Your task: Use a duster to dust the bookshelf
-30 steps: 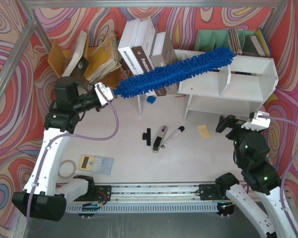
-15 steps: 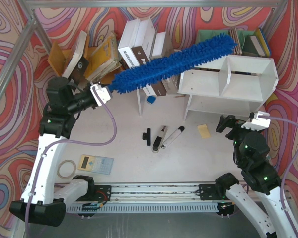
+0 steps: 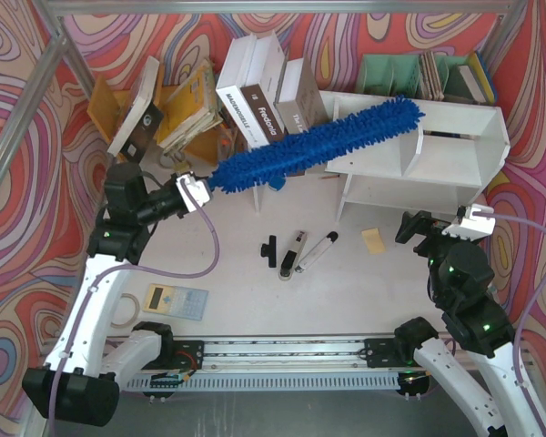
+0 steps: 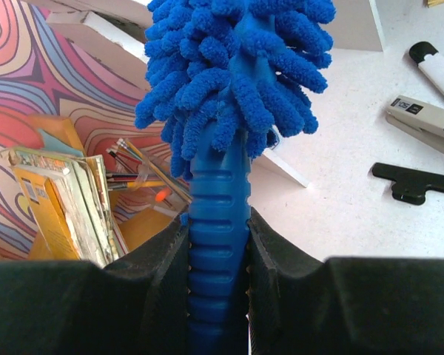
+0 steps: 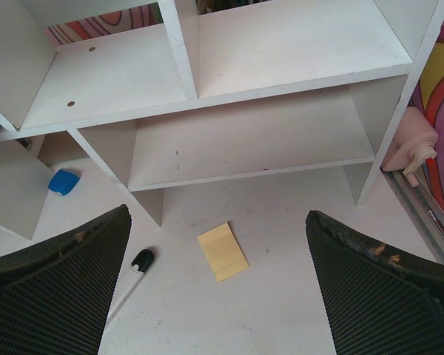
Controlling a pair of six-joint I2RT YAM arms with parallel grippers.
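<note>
- The left gripper [image 4: 218, 244] is clamped tight on the ribbed, slim blue handle of the long bright-blue fluffy chenille duster [image 3: 318, 141], with a black finger [image 4: 166, 266] pressed against each side of it.
- From that grip the duster runs up and to the right, raised above the white desk [image 3: 237, 273]. It crosses in front of the white and brown books [image 3: 264, 105] that lean against a thin white upright board [image 3: 256, 193].
- Its fluffy far end lies over the top board of the large white wooden bookshelf [image 3: 455, 137], close to the central divider. From here I cannot tell whether the fibres touch the wood.
- The bookshelf stands at the far right of the desk, its two cubbies and lower shelf facing the arms.
- The right gripper [image 5: 218, 281] is held high in front of the bookshelf with its jaws spread wide and nothing between them.
- Well below it, in front of the lower shelf, a small yellow sticky note [image 5: 223, 252] lies flat on the desk.
- In the middle of the desk, well apart from both arms, lie a black-and-silver stapler [image 3: 293, 253], a white marker with a black cap [image 3: 318, 248] and a small black piece [image 3: 269, 250].
- Near the left arm's base sit a pale blue calculator [image 3: 175, 300] and a roll of tape [image 3: 121, 310].
- A green slotted rack of books [image 3: 391, 73] stands behind the bookshelf.
</note>
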